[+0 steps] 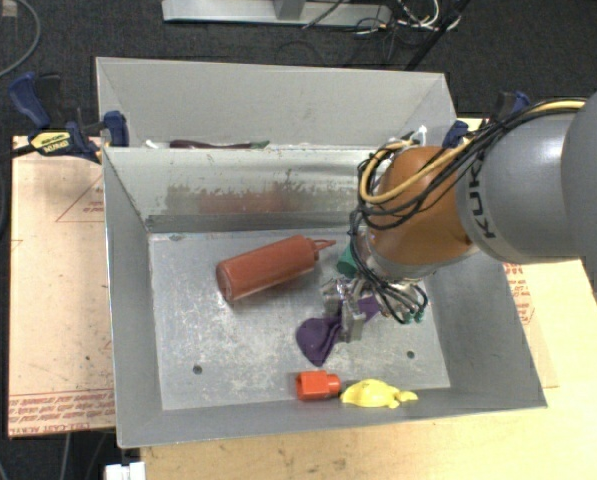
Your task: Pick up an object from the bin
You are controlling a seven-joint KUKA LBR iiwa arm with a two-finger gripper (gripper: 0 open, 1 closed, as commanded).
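1. Nearest me, by the bin's (128, 298) front wall, I see a small orange block (318, 385) touching a yellow lump (373, 395).
2. Just beyond, the gripper (350, 313) is down against a crumpled purple thing (318, 340) mid-floor; I cannot tell whether it is clenched or released.
3. Farther back, a red-brown squeeze bottle (268, 266) lies on its side.
4. A green thing (348, 264) peeks out beside the wrist.

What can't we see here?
Camera view:
the green thing by the bottle's tip: mostly under the orange wrist cover, kind unclear;
the purple thing: top covered by the gripper; whether it's held, cannot tell;
the bin floor at right: hidden by the arm.
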